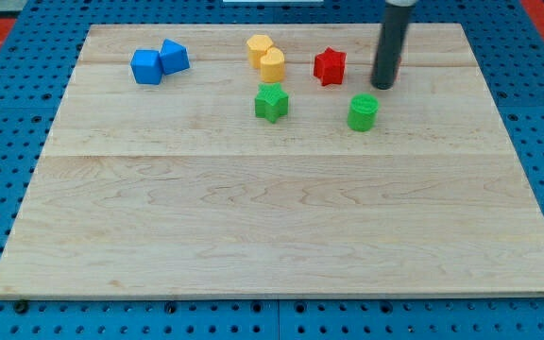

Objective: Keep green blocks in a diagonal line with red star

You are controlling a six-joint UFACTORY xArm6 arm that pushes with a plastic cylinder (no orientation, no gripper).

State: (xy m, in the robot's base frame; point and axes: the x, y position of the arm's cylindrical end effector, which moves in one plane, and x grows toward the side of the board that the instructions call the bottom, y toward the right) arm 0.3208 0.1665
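Observation:
The red star (330, 66) lies near the view's top, right of centre. A green star (271, 102) lies below and left of it. A green round block (364, 111) lies below and right of the red star. My tip (383, 86) stands to the right of the red star and just above the green round block, a little to its right, touching neither as far as I can see.
Two yellow blocks (260, 48) (272, 65) sit touching each other left of the red star. Two blue blocks (146, 67) (174, 57) sit together at the view's top left. The wooden board (281, 217) lies on a blue pegboard.

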